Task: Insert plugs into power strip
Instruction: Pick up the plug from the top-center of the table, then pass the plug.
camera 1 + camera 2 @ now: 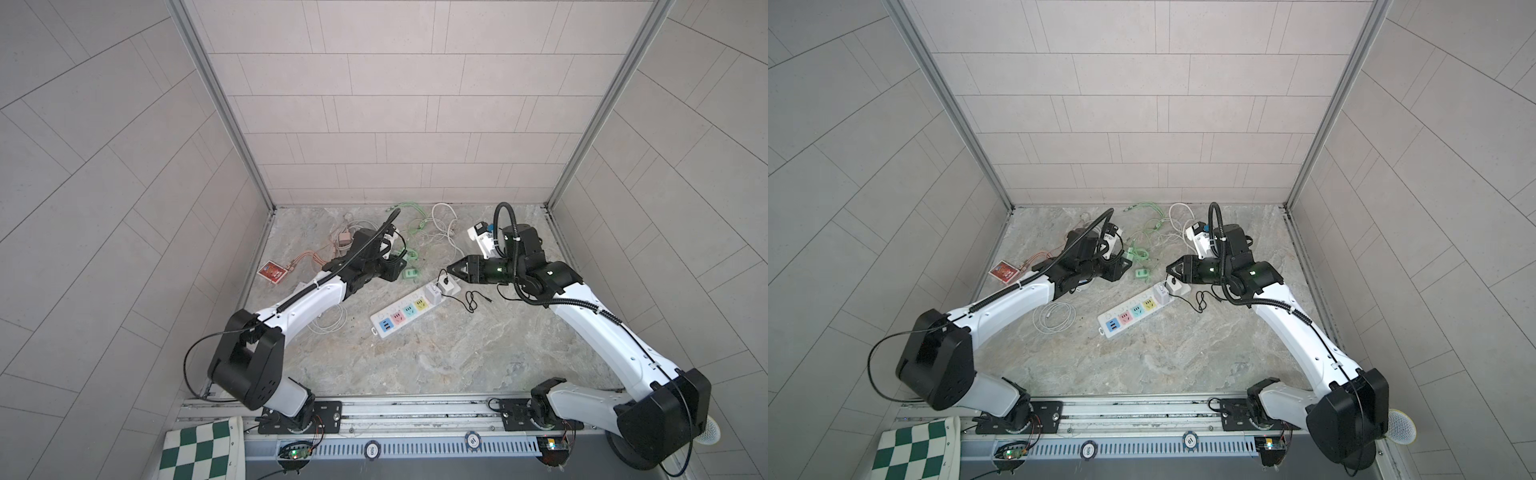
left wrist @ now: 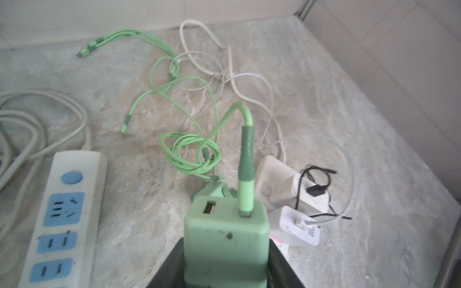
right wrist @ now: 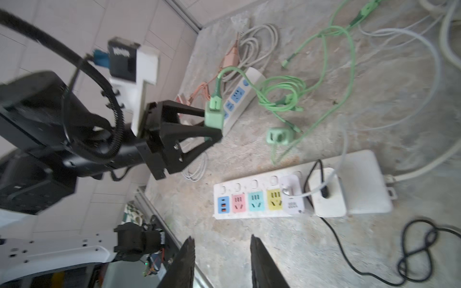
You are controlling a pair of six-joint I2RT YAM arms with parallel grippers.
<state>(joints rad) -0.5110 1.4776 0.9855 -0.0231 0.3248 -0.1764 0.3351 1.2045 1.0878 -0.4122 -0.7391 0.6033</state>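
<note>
My left gripper (image 2: 225, 251) is shut on a mint green plug (image 2: 225, 224) with a green cable in its USB port, held above the table; the right wrist view shows this grip (image 3: 214, 118) too. A second mint green plug (image 1: 410, 273) lies on the table near it. The white power strip (image 1: 384, 322) with coloured sockets lies mid-table, with two white plugs (image 3: 291, 197) (image 3: 328, 194) seated at its far end. My right gripper (image 1: 451, 268) hovers over that end, open and holding nothing (image 3: 222, 239). A dusty pink plug (image 1: 344, 239) lies at the back left.
A second white strip with blue sockets (image 2: 62, 212) lies by the left gripper. Green and white cables (image 2: 189, 154) tangle at the back. A red card pack (image 1: 272, 272), a coiled white cable (image 1: 328, 322) and a black cable (image 1: 471, 299) lie around the strip.
</note>
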